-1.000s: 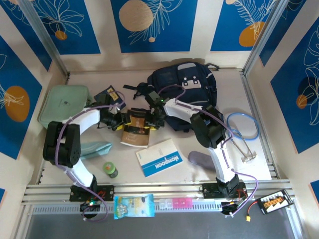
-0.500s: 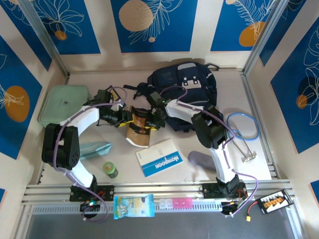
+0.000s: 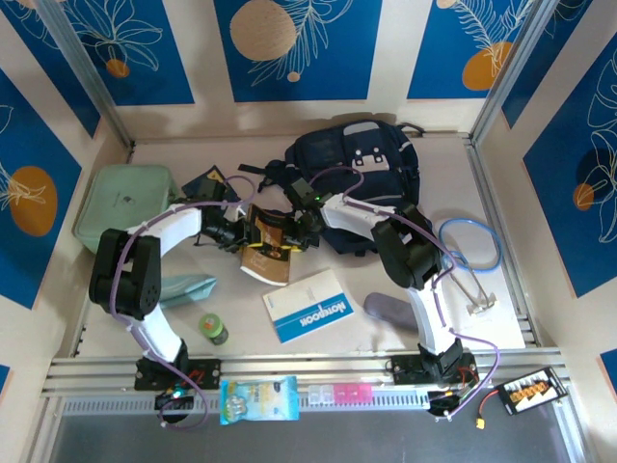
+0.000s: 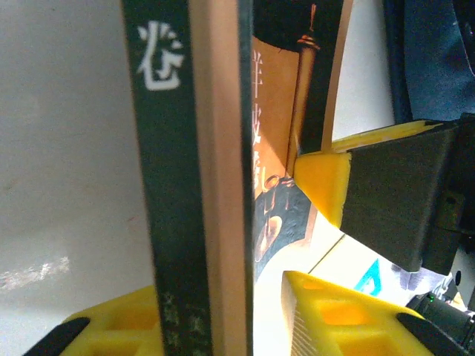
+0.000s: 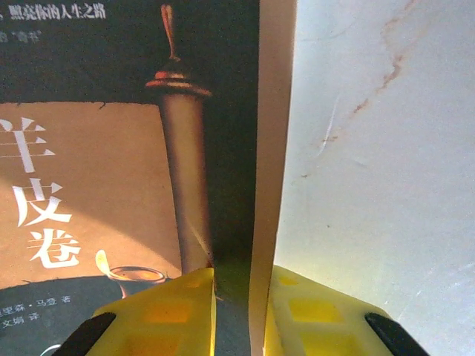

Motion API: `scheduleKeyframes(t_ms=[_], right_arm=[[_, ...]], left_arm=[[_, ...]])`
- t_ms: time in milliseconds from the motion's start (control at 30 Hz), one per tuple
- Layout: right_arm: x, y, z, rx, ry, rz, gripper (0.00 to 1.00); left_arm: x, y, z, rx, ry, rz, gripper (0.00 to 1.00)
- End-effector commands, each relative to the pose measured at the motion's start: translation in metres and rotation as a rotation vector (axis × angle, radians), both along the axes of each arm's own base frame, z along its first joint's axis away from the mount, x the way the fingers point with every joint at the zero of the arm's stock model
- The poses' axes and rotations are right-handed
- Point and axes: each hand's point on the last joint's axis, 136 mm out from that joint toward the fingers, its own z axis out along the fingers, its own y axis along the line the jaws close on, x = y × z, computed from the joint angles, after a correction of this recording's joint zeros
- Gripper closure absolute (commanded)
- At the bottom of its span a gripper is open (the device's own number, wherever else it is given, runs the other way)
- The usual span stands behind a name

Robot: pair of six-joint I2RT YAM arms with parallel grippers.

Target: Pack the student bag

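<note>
Two claws now sit on one item. The right claw [image 5: 237, 297] is closed on the long free edge of a dark-and-tan paperback book [image 3: 265, 249] w/ Chinese lettering, its yellow pads [image 5: 171, 311] flush against both faces. The left claw [image 4: 215, 304] straddles the spine edge opposite. Its jaws are much narrower than a sec ago, but a sliver of light shows beside one pad, so can't tell if it bites yet.

What changed: a sec ago the left claw stood wider and a bit further left. Since then it's moved in, and the book has shifted a little btwn the two. Can't tell whether the book is clear of the pale desk [image 3: 453, 193].

Further out, the large dark navy fabric student bag [image 3: 362, 174] w/ black straps lies at the back of the desk, patch side up, just behind and right of the right claw, near the book. Can't tell if its zip is open.

Prob. meaning: the left claw is taking over the book so the right claw can let go. Looks early in the job, since a blue-and-white notebook [image 3: 308, 307] and a mint green rectangular zip case [image 3: 120, 198] still lie out on the desk.
</note>
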Motion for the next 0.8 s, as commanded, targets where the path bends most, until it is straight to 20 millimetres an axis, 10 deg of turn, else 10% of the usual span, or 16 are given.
scheduleKeyframes(t_ms=[0, 233, 467, 767], right_arm=[[-0.023, -0.016, -0.035, -0.108, 0.067, -0.003, 0.79], [-0.010, -0.008, 0.006, 0.001, -0.023, 0.014, 0.73], [0.011, -0.022, 0.107, 0.345, -0.283, -0.042, 0.49], [-0.008, -0.056, 0.184, 0.701, -0.397, -0.134, 0.20]], left_arm=[[0.003, -0.008, 0.019, -0.015, -0.047, -0.031, 0.75], [0.014, -0.001, 0.050, 0.015, -0.163, 0.019, 1.00], [0.025, 0.002, 0.108, -0.046, -0.319, 0.129, 1.00], [0.055, -0.008, 0.186, -0.370, -0.440, 0.429, 1.00]])
